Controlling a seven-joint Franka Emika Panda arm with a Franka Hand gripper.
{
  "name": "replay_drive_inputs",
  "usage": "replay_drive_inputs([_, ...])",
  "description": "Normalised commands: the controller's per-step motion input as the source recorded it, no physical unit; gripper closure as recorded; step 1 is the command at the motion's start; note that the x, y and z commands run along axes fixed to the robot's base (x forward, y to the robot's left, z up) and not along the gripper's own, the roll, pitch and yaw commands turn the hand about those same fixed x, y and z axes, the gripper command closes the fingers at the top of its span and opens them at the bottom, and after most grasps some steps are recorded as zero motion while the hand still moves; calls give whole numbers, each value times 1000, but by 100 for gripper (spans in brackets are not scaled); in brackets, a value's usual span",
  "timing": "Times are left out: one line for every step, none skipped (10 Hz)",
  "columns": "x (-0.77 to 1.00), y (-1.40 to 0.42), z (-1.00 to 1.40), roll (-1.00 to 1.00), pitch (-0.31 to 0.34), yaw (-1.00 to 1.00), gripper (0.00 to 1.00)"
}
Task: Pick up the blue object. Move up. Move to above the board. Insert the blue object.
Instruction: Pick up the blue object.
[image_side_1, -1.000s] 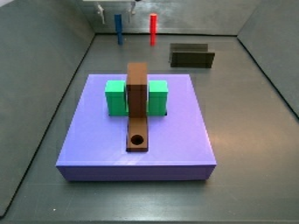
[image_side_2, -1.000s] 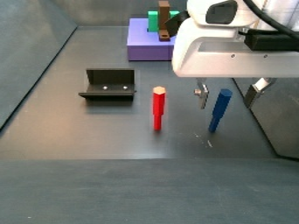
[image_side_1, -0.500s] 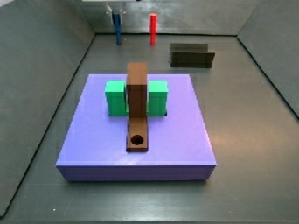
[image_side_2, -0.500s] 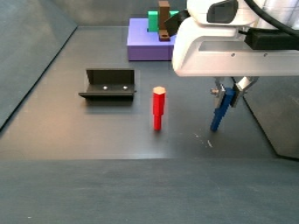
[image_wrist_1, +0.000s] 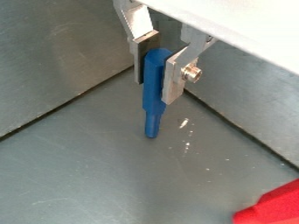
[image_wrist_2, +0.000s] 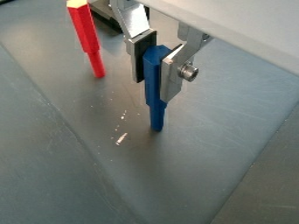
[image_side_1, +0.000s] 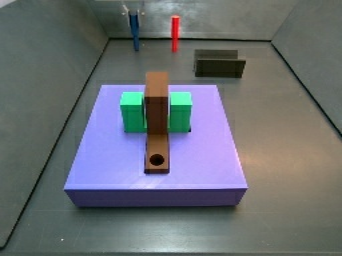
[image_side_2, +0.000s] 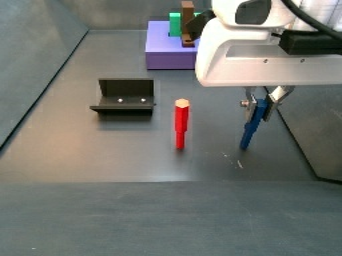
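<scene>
Smooth grey metal floor (image_side_1: 281, 200) with dull reflections, walled on its sides. At the centre in a side view, a wide, flat purple slab (image_side_1: 201, 170) with matte faces and square edges. On top of it, a matte green block (image_side_1: 131, 112), crossed by the board (image_side_1: 158, 118), a narrow brown L-shaped piece with an upright post and a flat foot towards 6 o'clock, with a round hole at its 6 o'clock end. At about 1 o'clock from the slab, the fixture (image_side_1: 219, 64), a dark L-shaped bracket on a base plate, two small holes visible in its upright face in a side view (image_side_2: 126, 96).

Bulky white robot housing (image_side_2: 254, 55) above the gripper (image_wrist_2: 156, 66) in a side view. Flat silver finger plates with dark pads (image_wrist_1: 181, 72) clamped from both sides on the upper part of the blue object (image_wrist_2: 153, 87), a thin, short, smooth blue rod standing upright, slightly tilted in a side view (image_side_2: 251, 125), lower tip at or just above the floor; contact cannot be told. Near it, apart, at 9 o'clock in that view, a same-sized glossy red rod (image_side_2: 181, 123) upright on the floor, free of the gripper. Both rods far beyond the slab at 12 o'clock (image_side_1: 134, 36).
</scene>
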Motion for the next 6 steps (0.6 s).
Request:
replay_drive_inputs([0,0,0,0,0,0,100])
replay_drive_inputs([0,0,0,0,0,0,100])
replay_drive_inputs([0,0,0,0,0,0,100])
replay_drive_inputs([0,0,0,0,0,0,100])
replay_drive_inputs([0,0,0,0,0,0,100])
replay_drive_inputs([0,0,0,0,0,0,100])
